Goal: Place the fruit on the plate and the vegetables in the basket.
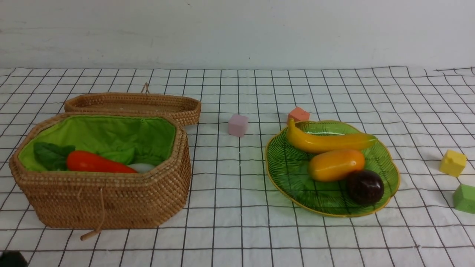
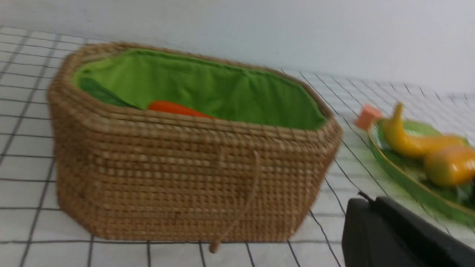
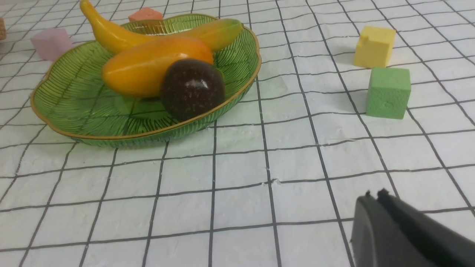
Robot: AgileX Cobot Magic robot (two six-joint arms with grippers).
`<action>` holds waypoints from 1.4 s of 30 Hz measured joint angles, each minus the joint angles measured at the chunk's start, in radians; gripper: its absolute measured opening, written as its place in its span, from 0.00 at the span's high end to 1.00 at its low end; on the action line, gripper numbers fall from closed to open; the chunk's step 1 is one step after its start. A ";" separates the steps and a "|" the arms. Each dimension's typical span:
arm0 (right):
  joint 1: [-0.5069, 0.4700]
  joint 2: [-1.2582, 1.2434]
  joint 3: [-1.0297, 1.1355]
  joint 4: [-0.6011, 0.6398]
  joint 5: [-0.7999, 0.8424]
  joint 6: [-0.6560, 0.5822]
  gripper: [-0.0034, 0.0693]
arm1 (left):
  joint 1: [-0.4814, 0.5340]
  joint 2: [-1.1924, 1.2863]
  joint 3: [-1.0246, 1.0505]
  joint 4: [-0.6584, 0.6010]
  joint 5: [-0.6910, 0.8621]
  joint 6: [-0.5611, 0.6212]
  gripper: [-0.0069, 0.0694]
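On the green leaf-shaped plate (image 1: 289, 174) lie the fruit: a yellow banana (image 1: 326, 141), an orange-yellow mango (image 1: 336, 165) and a dark purple mangosteen (image 1: 365, 187). The brown woven basket (image 1: 111, 200) with green lining holds the vegetables: an orange carrot (image 1: 96, 163) with green leaves, and a white radish (image 1: 142, 167) partly hidden behind the rim. My left gripper (image 2: 365, 202) is shut and empty, in front of the basket (image 2: 185, 178). My right gripper (image 3: 373, 195) is shut and empty over the cloth, short of the plate (image 3: 92, 122). Only a bit of my left gripper shows in the front view.
The flat woven lid (image 1: 133, 105) lies behind the basket. Small cubes sit on the checked cloth: pink (image 1: 238, 125), orange (image 1: 298, 114), yellow (image 1: 452, 163) and green (image 1: 464, 198). A cord with a wooden toggle (image 1: 91, 234) hangs at the basket's front.
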State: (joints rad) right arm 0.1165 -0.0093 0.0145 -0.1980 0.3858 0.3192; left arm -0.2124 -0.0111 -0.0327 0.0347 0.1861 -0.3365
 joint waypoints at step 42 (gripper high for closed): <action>0.000 -0.001 0.000 0.000 0.000 0.000 0.89 | 0.135 0.000 0.064 -0.175 0.194 0.171 0.92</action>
State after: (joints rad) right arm 0.1165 -0.0101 0.0145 -0.1980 0.3858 0.3192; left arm -0.0770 -0.0111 0.0311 -0.1401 0.3799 -0.1658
